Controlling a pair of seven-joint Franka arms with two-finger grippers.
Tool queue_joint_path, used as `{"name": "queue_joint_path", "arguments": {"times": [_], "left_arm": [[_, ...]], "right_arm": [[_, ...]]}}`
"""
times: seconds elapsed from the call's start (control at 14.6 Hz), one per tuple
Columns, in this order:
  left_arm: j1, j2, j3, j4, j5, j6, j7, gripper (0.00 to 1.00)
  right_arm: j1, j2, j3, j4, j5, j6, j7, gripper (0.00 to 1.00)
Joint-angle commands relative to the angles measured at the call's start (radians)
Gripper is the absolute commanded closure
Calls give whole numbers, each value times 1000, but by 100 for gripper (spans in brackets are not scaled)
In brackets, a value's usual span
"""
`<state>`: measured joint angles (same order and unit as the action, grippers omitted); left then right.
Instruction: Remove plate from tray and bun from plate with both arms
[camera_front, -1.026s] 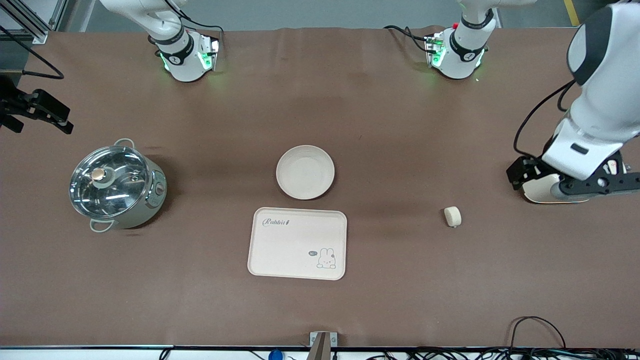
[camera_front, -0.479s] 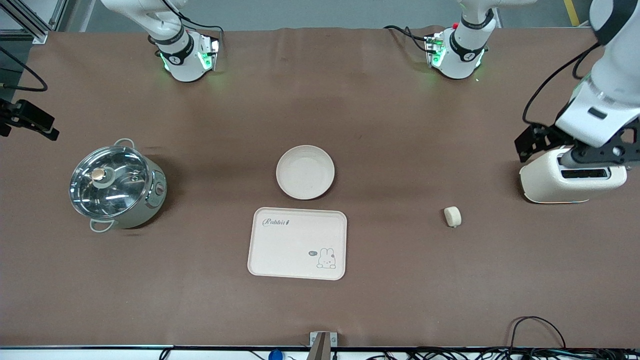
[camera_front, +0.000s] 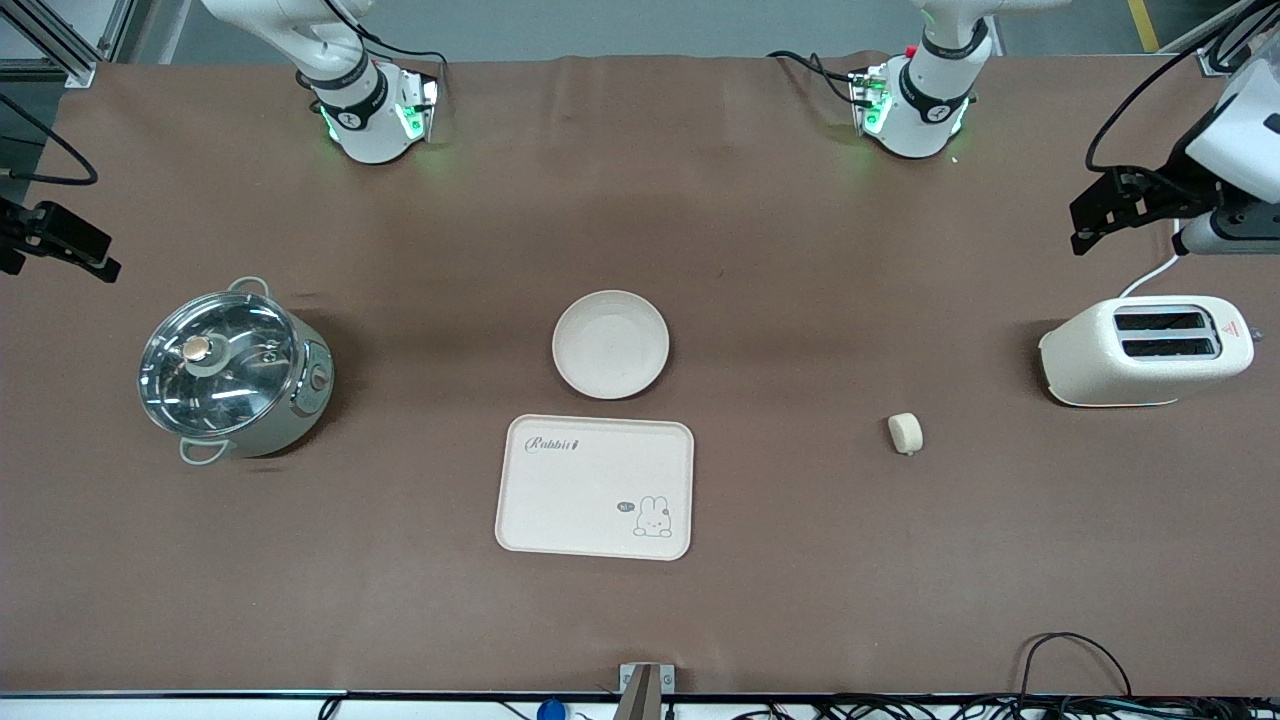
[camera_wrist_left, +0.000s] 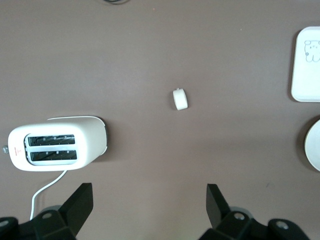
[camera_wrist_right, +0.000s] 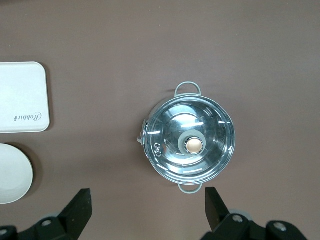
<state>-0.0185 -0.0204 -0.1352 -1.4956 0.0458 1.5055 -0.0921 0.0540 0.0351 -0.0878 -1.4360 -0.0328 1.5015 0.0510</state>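
Two grippers hang spread and empty: the left gripper (camera_wrist_left: 147, 207) over bare cloth by the toaster (camera_front: 1145, 352), the right gripper (camera_wrist_right: 147, 210) beside the lidded pot (camera_front: 232, 367). The plate (camera_front: 611, 343) sits mid-table, just farther from the front camera than the rabbit tray (camera_front: 595, 487), while the bun (camera_front: 906, 433) lies between tray and toaster.

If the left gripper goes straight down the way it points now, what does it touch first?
Probably bare table: the open left gripper points down between the toaster and the bun, touching neither. Depth is uncertain.
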Motion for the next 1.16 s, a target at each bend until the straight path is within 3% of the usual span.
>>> {"name": "queue_joint_path", "arguments": {"times": [0.0,1.09], "left_arm": [[-34,-56,52,-69,-40,-5,14,0],[-41,-13,43,-15,-44,-56,6,0]], "right_arm": [[-5,-7,6,-4,14,5,-3,0],[0,-7,10,-3,14,8,-3,0]]}}
